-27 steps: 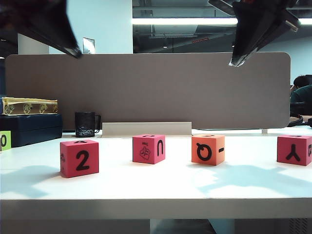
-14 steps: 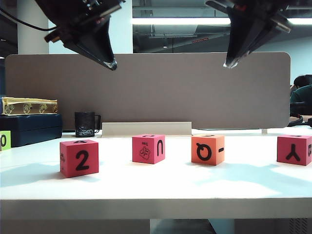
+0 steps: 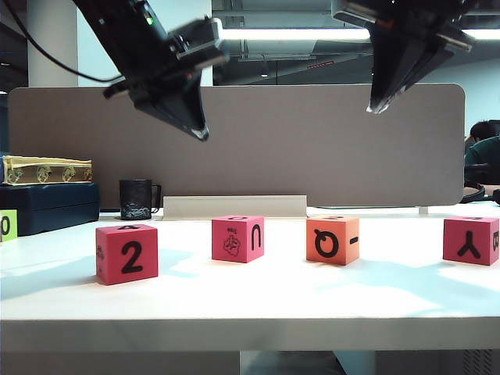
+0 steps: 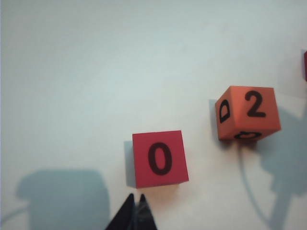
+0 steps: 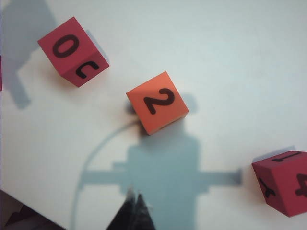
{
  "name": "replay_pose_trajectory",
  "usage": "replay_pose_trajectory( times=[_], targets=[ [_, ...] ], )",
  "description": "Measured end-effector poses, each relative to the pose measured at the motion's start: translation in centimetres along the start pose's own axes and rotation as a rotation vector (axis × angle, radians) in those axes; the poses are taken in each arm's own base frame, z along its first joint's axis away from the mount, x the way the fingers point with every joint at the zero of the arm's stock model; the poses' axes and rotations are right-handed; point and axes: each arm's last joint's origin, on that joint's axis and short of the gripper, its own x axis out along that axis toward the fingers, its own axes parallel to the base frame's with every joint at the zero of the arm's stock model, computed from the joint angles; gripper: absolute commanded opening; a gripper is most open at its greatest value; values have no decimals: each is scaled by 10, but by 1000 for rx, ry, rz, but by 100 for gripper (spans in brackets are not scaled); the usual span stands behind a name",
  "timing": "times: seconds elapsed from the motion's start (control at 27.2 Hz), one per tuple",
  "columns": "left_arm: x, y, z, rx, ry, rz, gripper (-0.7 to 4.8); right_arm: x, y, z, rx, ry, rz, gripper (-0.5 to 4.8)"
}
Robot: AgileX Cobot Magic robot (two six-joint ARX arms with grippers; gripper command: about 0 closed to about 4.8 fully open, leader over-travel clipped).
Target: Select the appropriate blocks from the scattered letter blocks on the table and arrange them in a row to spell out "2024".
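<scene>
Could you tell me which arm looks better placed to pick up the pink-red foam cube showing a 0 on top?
Left, probably: the shut left gripper hangs well above and to the left of the pink-red foam cube with 0 on top, while the shut right gripper hovers nearer the orange foam cube.

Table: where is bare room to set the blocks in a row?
The table's front strip, before all four blocks, is bare. Gaps also lie between the 2 block, tree block, orange block and Y block. Nowhere is crowded.
</scene>
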Motion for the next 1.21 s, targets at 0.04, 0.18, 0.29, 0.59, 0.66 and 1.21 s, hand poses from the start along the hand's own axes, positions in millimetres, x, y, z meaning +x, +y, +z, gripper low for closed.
replay_pose_trajectory(
  times=[0.04, 0.18, 0.29, 0.59, 0.66, 1.21],
  targets=[
    [8, 1, -1, -20, 1, 0, 106, -3, 0, 1, 1, 9, 0, -3],
    [25, 2, -2, -29, -9, -12, 132, -10, 2, 4, 2, 6, 48, -3],
    [31, 2, -3, -31, -11, -33, 219, -15, 4, 6, 2, -8, 103, -3],
    [61, 0, -16, -33, 58, -76, 385, -29, 9, 17, -13, -68, 160, -3],
    [66, -5, -19, -23, 71, -88, 386, -30, 9, 17, -13, -73, 159, -3],
    [90, -9, -29, 14, 102, -35, 407, -30, 9, 16, -10, -66, 160, -3]
  ],
)
